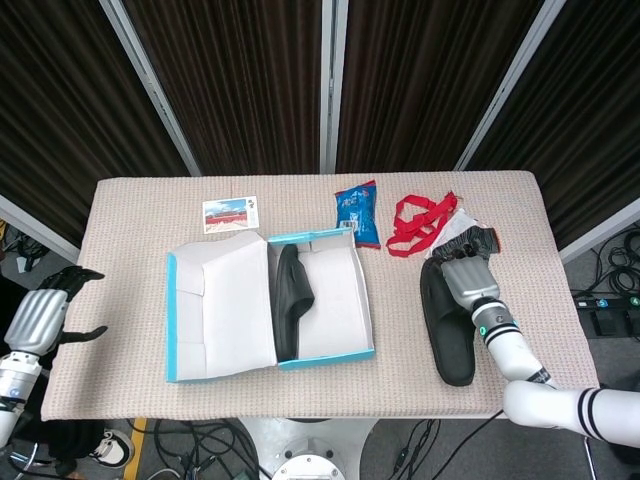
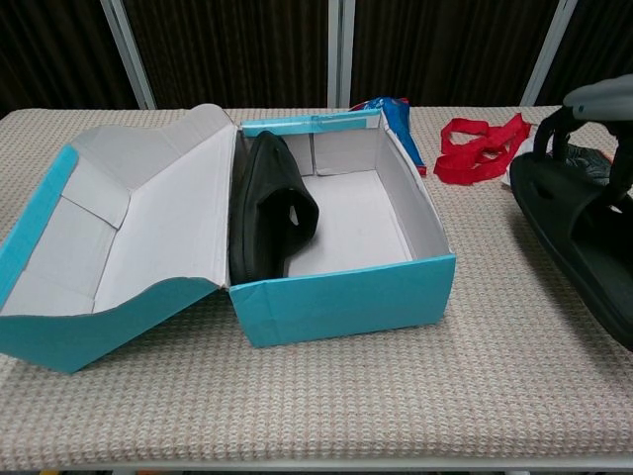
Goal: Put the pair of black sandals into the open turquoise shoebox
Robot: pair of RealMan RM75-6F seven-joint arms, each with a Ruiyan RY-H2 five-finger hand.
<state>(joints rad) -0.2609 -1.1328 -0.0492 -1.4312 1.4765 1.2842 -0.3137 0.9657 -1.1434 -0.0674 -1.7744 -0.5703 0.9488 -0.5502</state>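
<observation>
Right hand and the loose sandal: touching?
Touching. In the chest view the right hand has its fingers hooked around the strap end of the loose sandal; the head view shows the hand over that same end.

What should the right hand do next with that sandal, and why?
Probably carry it left toward the shoebox. The right hand grips the second sandal, one sandal already stands against the box's left wall, and the floor beside it is free.

Open turquoise cardboard shoebox (image 1: 325,355), white inside, lid folded out flat to its left. One black rubber sandal (image 1: 290,298) stands on edge against the box's left wall. The second black sandal (image 1: 450,335) is right of the box, well apart.
</observation>
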